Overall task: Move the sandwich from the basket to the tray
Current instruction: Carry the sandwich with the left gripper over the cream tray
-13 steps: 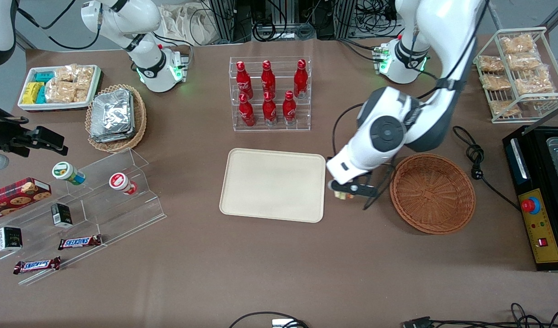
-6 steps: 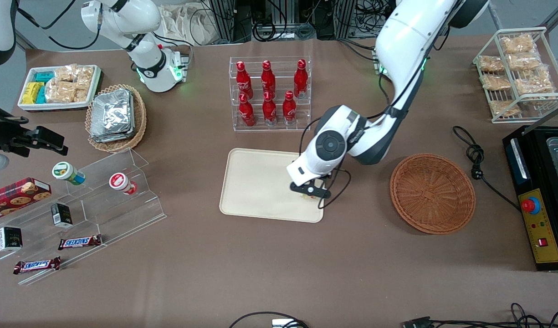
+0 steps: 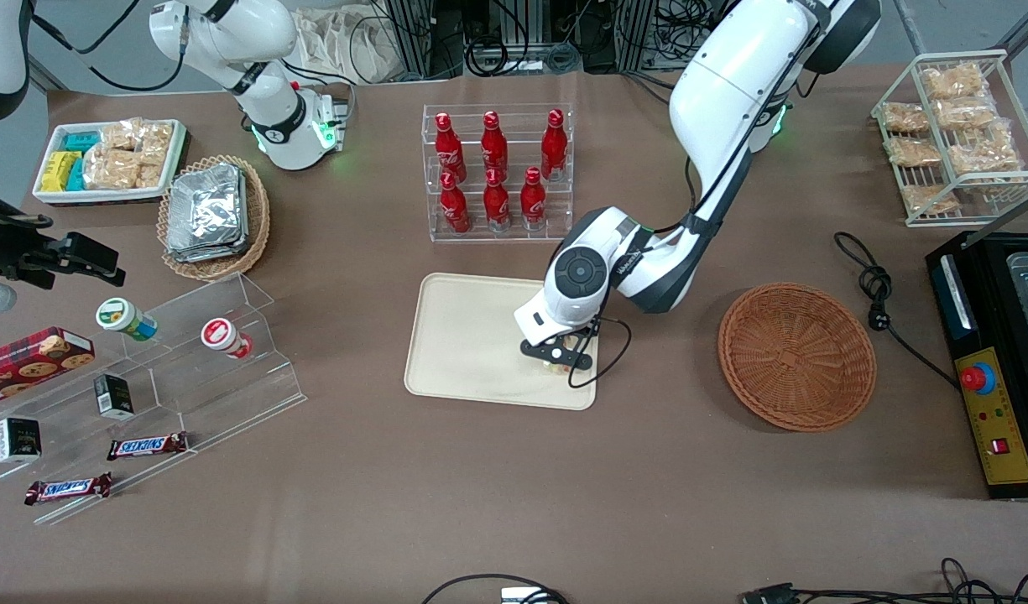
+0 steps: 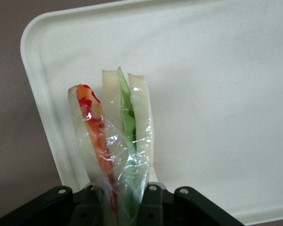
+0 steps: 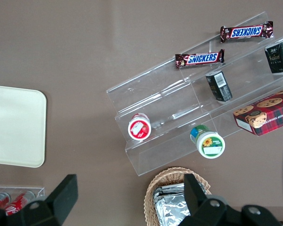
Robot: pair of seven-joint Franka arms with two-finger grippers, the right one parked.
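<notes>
My left gripper [image 3: 557, 356] hangs over the cream tray [image 3: 472, 335], close to the tray's corner nearest the basket and the front camera. It is shut on the sandwich [image 4: 114, 141], a clear-wrapped wedge of white bread with green and orange-red filling; the black fingers [image 4: 151, 202] pinch its narrow end. In the front view only a small bit of the sandwich [image 3: 555, 364] shows under the gripper. Bare tray [image 4: 217, 94] lies beneath the sandwich; whether they touch I cannot tell. The reddish-brown wicker basket [image 3: 796, 356] sits empty beside the tray, toward the working arm's end.
A clear rack of red bottles [image 3: 497, 172] stands farther from the front camera than the tray. A black cable [image 3: 879, 294] and a black machine [image 3: 992, 361] lie past the basket. Clear tiered shelves with snacks [image 3: 144, 377] and a tan foil-pack basket [image 3: 214, 215] sit toward the parked arm's end.
The gripper carried the sandwich from the gap between basket and tray to above the tray, then shifted slightly further over it and a little lower.
</notes>
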